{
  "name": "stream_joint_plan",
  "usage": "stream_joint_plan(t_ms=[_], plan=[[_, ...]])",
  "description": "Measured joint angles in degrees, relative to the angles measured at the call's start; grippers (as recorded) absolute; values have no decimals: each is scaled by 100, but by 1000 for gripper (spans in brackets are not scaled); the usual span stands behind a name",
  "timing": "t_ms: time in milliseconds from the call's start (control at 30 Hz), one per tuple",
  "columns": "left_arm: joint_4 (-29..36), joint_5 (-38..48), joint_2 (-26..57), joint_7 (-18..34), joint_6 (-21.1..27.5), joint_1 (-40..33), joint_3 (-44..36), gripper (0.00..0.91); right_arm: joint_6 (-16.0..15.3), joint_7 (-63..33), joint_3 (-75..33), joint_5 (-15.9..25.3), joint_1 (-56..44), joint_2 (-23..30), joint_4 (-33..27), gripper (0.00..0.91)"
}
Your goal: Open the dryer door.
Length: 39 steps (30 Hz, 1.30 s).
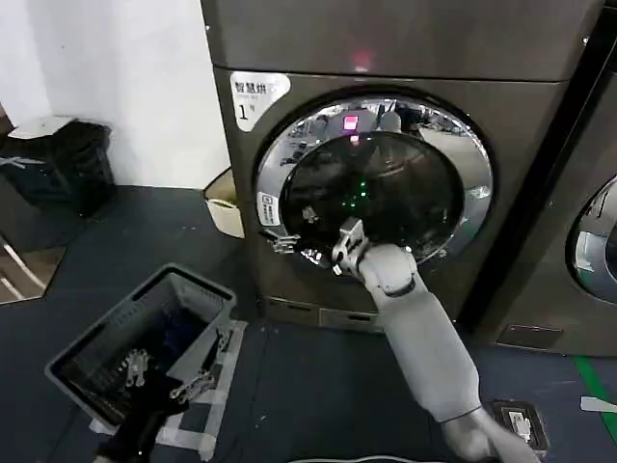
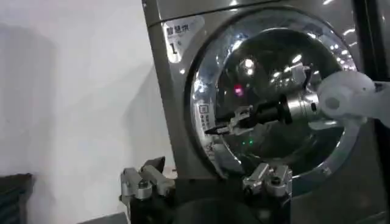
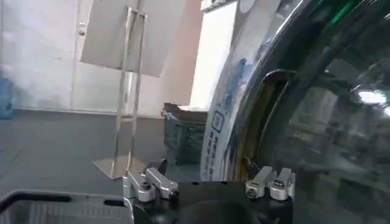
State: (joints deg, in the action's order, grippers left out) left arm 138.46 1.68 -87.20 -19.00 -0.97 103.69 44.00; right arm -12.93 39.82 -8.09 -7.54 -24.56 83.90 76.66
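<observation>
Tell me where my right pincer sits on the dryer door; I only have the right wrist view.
Observer: In the head view, the right pincer is at the lower-left rim of the dryer door.
Operator: Report the left arm.
Observer: The left pincer hangs low over a grey basket on the floor, left of the dryer.
Operator: Give the machine's number.
Observer: A white sticker at its upper-left corner reads 1.
</observation>
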Motion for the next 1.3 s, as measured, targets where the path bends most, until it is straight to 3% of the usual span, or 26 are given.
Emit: stream_joint_plan(t_ms=[133, 200, 333, 633, 933, 1300], plan=[[-17, -88, 6, 169, 43, -103, 62, 907, 6, 206, -20, -7, -2, -60, 16, 907], [-44, -30, 27, 178, 86, -154, 98, 907, -153, 271, 14, -106, -15, -114, 65, 907], [-179, 122, 139, -155, 70, -264, 195, 907, -296, 666, -2, -287, -38, -215, 137, 907], [-535, 1380, 675, -80, 406, -621, 584, 907, -314, 1788, -70, -732, -200, -499, 373, 907], [-1181, 2541, 1670, 506, 74, -1197, 639, 907, -333, 2837, -273, -969, -562, -888, 943, 907], [-2269, 4328, 3180, 591, -206, -2153, 123, 907, -45, 4173, -704, -1249, -1375, -1594, 1740, 907]])
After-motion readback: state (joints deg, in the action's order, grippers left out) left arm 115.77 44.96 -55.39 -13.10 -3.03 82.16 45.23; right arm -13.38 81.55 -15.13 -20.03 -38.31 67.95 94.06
